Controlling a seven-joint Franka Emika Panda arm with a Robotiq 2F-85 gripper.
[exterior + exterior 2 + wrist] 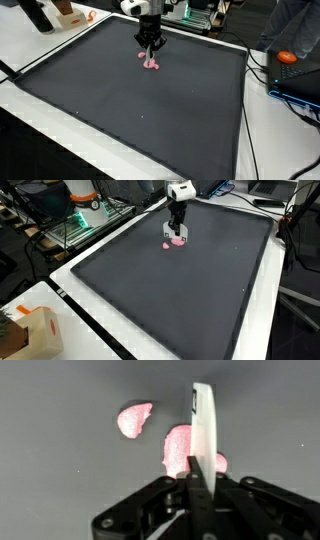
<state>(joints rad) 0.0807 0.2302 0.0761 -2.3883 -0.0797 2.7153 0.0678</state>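
Note:
In the wrist view my gripper [200,468] is shut on a thin white flat blade [203,420] that sticks out past the fingertips. Its edge stands over a pink lump [178,450] on the dark mat. A smaller pink piece [135,418] lies apart to the left. In both exterior views the gripper [150,47] [177,228] points straight down just above the pink lump [151,63] [176,241], near the mat's far edge. Whether the blade touches the lump is hidden.
The dark mat [140,110] [190,290] covers a white table. An orange object [287,57], blue equipment and cables sit beyond one side. A cardboard box [35,330] stands at the table corner, and more gear [85,210] lies behind the mat.

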